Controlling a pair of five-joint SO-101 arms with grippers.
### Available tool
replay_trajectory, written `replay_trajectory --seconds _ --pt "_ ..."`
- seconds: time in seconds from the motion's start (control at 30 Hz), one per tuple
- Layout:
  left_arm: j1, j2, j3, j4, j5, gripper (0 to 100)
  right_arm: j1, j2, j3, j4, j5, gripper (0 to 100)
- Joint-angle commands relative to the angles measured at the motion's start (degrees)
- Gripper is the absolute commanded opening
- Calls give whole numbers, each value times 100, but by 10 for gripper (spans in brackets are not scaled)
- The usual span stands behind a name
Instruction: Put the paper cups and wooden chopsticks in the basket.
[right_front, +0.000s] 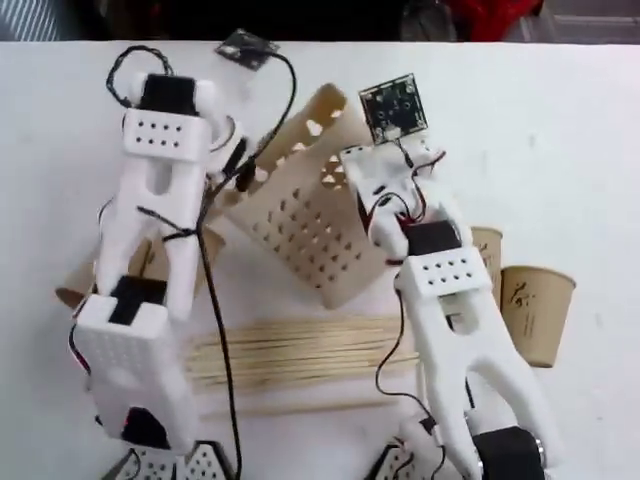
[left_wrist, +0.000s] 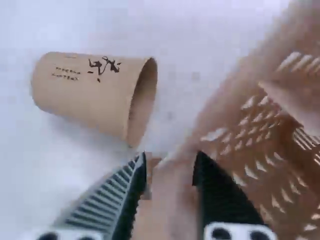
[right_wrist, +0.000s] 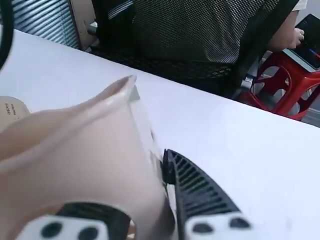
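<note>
Both of your claws are committed to the basket (right_front: 300, 225). It sits tilted between them. The left claw (left_wrist: 167, 167) is clamped on its rim, and the right claw (right_front: 362, 180) is clamped on the opposite wall. That shared hold is your largest risk. If the two arms pull out of step, the thin perforated wall could twist, buckle or slide out of one pair of jaws. If one side lets go while the basket is this tilted, it could swing around the other claw and drop. Nothing you load will stay in until it sits flat on the table (right_front: 560, 150).

The chopsticks (right_front: 290, 350) lie in a loose bundle behind both claws, towards the arm bases. A falling basket would likely scatter them. The left arm's cable (right_front: 224, 350) crosses them, so a wide swing may drag a few out of line.

Two paper cups (right_front: 536, 312) sit behind the right claw, just outside that arm's forearm. Drawing back carelessly could knock them aside. The third cup (left_wrist: 95, 92) lies on its side just beside the left claw, mouth towards the basket. A nudge from the basket would probably send it rolling out of easy reach.
</note>
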Motion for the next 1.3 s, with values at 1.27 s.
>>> replay_trajectory --seconds 1.27 --pt "-611 -418 -1257 -9 -905 359 -611 -1903 686 198 -79 19"
